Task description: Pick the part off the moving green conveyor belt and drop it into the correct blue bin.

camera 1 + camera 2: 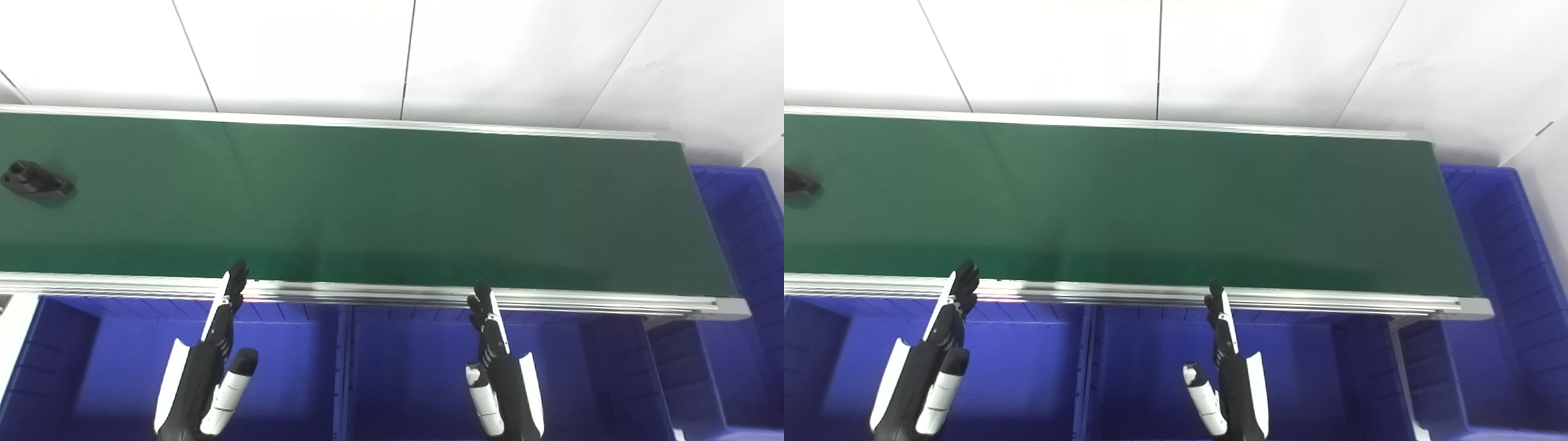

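Both hands, left hand (205, 367) and right hand (499, 373), hung empty with fingers apart over the blue bins (294, 367), awaiting the black part (37, 180) far left on the belt (392, 202).

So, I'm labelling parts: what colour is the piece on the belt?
Black; the small flanged part shows best in the left eye view.

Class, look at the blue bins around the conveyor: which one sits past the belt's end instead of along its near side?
The blue bin on the far right, beyond the belt's end. The other bins lie along the near rail, under the two hands.
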Motion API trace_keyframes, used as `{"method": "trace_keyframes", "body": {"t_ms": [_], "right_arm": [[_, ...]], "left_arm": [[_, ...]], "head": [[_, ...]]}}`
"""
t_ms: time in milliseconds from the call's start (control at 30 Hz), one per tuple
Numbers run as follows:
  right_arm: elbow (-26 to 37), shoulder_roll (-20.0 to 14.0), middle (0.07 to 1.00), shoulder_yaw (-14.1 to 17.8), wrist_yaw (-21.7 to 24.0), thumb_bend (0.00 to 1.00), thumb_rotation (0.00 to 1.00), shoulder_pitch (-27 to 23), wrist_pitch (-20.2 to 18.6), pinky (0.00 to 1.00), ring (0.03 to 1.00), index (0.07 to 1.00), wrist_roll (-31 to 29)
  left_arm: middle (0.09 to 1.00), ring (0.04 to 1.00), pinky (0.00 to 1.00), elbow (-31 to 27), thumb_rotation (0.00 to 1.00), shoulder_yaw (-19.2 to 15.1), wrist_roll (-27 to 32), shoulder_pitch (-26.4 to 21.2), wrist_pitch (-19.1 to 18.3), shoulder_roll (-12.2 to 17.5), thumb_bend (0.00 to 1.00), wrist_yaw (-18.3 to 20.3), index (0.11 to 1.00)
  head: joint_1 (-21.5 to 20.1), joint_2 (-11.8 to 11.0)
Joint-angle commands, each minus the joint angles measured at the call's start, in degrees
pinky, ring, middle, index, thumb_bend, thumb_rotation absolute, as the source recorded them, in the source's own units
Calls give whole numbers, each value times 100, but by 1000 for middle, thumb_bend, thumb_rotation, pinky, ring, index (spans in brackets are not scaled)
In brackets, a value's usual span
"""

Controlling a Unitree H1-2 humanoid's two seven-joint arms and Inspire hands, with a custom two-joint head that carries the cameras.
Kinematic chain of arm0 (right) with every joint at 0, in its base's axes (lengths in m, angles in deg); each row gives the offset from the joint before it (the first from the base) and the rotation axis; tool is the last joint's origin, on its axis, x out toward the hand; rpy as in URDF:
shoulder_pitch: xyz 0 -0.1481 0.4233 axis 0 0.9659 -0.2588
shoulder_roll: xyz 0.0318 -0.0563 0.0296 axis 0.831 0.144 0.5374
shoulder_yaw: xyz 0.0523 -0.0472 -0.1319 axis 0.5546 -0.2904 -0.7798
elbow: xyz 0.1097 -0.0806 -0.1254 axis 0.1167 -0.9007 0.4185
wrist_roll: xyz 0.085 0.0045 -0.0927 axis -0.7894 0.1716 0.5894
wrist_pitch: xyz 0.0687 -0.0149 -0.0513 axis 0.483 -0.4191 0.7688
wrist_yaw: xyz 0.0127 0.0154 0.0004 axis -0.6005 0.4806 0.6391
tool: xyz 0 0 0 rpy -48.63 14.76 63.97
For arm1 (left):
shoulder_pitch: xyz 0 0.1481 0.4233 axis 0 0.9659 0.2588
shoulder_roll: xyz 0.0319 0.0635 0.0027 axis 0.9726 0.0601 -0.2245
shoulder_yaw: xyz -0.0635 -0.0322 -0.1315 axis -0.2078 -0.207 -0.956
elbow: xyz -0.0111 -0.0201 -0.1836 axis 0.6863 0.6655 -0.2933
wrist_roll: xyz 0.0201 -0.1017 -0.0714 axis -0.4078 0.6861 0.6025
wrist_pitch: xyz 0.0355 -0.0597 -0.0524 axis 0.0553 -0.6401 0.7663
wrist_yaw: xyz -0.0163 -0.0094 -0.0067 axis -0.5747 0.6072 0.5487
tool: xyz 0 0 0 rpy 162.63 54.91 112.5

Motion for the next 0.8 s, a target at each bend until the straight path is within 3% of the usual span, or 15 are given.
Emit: {"method": "trace_keyframes", "body": {"t_ms": [0, 133, 267, 767], "right_arm": [[124, 490, 1000, -241, 38, 845, 1000, -29, -27, 985, 983, 1000, -68], [169, 455, 1000, -241, 64, 847, 1000, -11, -72, 988, 986, 1000, -91], [198, 424, 1000, -240, 83, 838, 1000, 2, -84, 988, 986, 1000, -94], [203, 395, 1000, -239, 82, 847, 1000, 58, -51, 987, 981, 1000, -62]], "left_arm": [[1000, 1000, 1000, -127, 1000, 41, 121, 30, 53, 35, 672, 10, 1000], [1000, 1000, 1000, -194, 1000, 89, 224, 64, -70, -32, 680, -6, 1000], [1000, 1000, 1000, -121, 1000, 121, 293, 85, 97, -83, 663, -60, 1000], [1000, 1000, 1000, -174, 1000, 160, 329, 197, 70, -127, 701, -123, 1000]], "head": [[29, -10], [64, -11], [98, -14], [85, -21]]}}
